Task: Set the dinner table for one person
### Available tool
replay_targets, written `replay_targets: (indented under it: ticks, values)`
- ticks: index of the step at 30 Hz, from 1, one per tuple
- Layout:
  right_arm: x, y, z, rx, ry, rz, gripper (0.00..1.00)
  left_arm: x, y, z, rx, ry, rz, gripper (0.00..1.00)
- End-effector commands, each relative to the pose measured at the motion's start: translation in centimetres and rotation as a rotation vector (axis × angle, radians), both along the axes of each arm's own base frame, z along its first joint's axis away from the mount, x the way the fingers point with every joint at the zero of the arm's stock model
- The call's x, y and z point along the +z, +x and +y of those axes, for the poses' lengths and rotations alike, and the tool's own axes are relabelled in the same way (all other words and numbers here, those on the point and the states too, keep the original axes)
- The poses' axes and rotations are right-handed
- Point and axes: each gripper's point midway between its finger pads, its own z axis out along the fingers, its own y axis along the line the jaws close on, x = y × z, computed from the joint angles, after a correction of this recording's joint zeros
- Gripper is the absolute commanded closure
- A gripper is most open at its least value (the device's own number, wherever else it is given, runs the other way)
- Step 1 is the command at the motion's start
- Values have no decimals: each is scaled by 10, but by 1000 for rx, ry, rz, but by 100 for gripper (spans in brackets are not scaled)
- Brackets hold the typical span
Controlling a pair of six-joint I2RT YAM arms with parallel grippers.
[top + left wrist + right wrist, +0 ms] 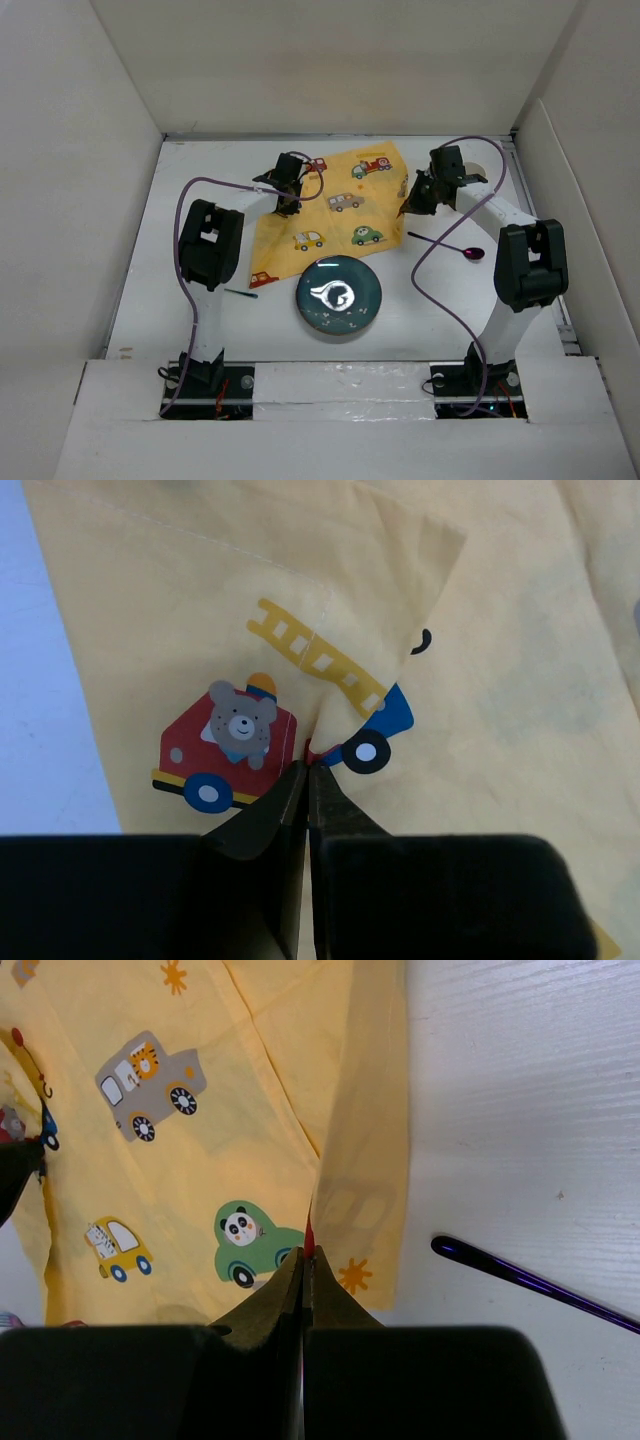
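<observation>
1. Yellow rectangular cloth printed with cartoon cars (340, 215) lies askew in the upper middle of the top view, on the large plain white dinner table (230, 155). Its lower edge is just beside the round dark-teal plate (338, 295).
2. The left gripper (307, 765) is pinched tight on a raised fold next to the fire-engine print. The right gripper (307, 1250) is likewise clamped on a ridge near the cloth's right edge.
3. Both pinches look thin to me, so one fold could slip free if the arms pull apart unevenly.
4. A low drag could also catch the plate, or sweep the slim purple spoon (455, 247) lying just right of the cloth.
5. Open tabletop shows toward the upper left and left of frame. Cream walls (330, 60) close in beyond the left, right and far edges, so I'd expect little reach to spare up top.
</observation>
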Motion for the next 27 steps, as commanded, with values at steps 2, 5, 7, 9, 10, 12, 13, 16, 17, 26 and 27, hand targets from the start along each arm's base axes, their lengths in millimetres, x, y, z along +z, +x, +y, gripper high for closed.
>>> replay_targets:
  ticks: [2, 5, 7, 9, 10, 12, 13, 16, 17, 26, 27]
  values:
    - [46, 11, 1, 2, 27, -111, 100, -19, -16, 10, 20, 64, 83, 100]
    - [48, 12, -3, -8, 29, -115, 100, -8, -10, 22, 61, 42, 64, 100]
    - [48, 12, -3, -6, 28, -116, 100, 4, -5, 24, 74, -10, 38, 100]
    - [47, 12, -2, -7, 30, -114, 100, 27, 7, 39, 116, -42, -10, 100]
    - [45, 12, -2, -7, 34, -111, 100, 40, 12, 44, 129, -59, -36, 100]
    - [43, 12, -1, -5, 37, -105, 100, 55, 24, 65, 191, -95, -69, 100]
    - [43, 12, -1, -8, 38, -104, 100, 62, 30, 72, 208, -109, -88, 100]
    - [37, 11, -3, -13, 30, -93, 100, 73, 47, 97, 277, -142, -114, 100]
    - [36, 10, -3, -14, 29, -90, 100, 71, 49, 100, 282, -161, -98, 100]
    - [19, -6, -16, -56, -29, -46, 100, 64, 89, 138, 365, -275, -88, 100]
    - [14, -10, -17, -58, -31, -33, 100, 71, 98, 137, 361, -288, -108, 100]
